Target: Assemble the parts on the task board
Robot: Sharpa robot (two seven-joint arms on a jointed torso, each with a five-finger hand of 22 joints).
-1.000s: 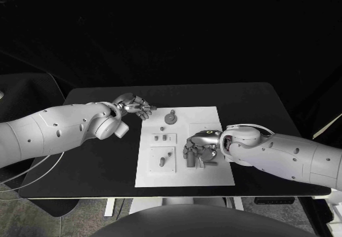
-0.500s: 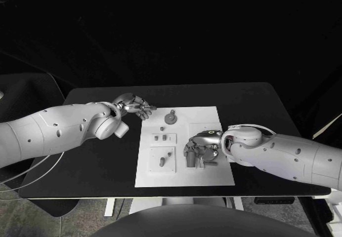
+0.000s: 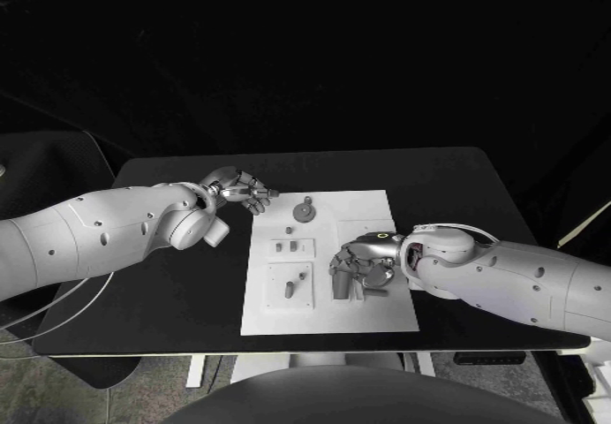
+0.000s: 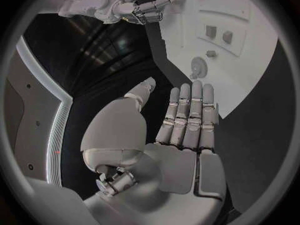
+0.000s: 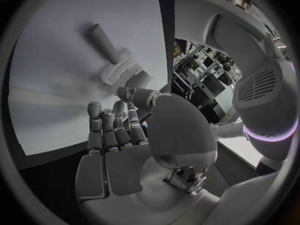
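Note:
The white task board lies mid-table with small grey parts on it: a round knob, short pegs and a slanted piece. My right hand hovers over the board's right side, fingers pointing down and apart, holding nothing. Just beyond its fingertips a grey cylinder peg lies beside a stepped white block; the same peg shows in the head view. My left hand floats over the black table off the board's far left corner, fingers straight and nothing in them.
The black table surrounds the board with bare room on both sides. In the left wrist view the board carries the round knob and two small pegs, with my right hand farther off.
My right hand has crept slightly toward the board's right edge, lower over the cylinder peg. The left hand has stayed put.

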